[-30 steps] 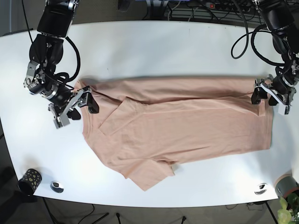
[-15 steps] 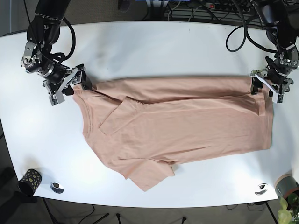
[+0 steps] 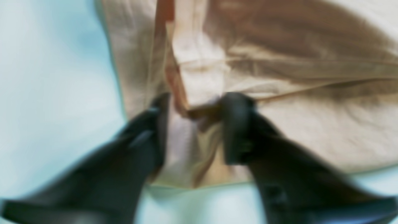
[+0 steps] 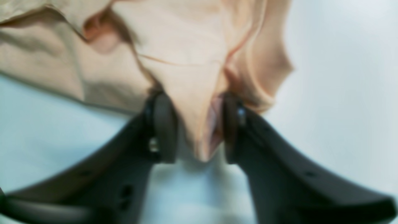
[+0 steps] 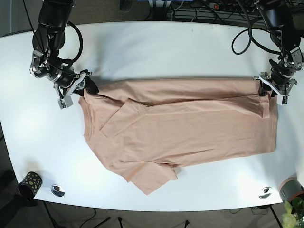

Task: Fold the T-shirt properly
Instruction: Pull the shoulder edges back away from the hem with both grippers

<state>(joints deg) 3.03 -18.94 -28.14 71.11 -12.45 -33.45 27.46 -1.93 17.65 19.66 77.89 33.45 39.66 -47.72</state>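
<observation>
Both end effectors, left (image 5: 272, 90) and right (image 5: 80, 90), are closing onto the T-shirt (image 5: 180, 128) far corners, enabling the fold lift.

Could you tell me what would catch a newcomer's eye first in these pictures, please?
The peach T-shirt dominates, spread across the middle of the white table with its far side folded over. The left end effector and the right end effector each straddle a far corner of it, cloth bunched between their fingers in both wrist views.
</observation>
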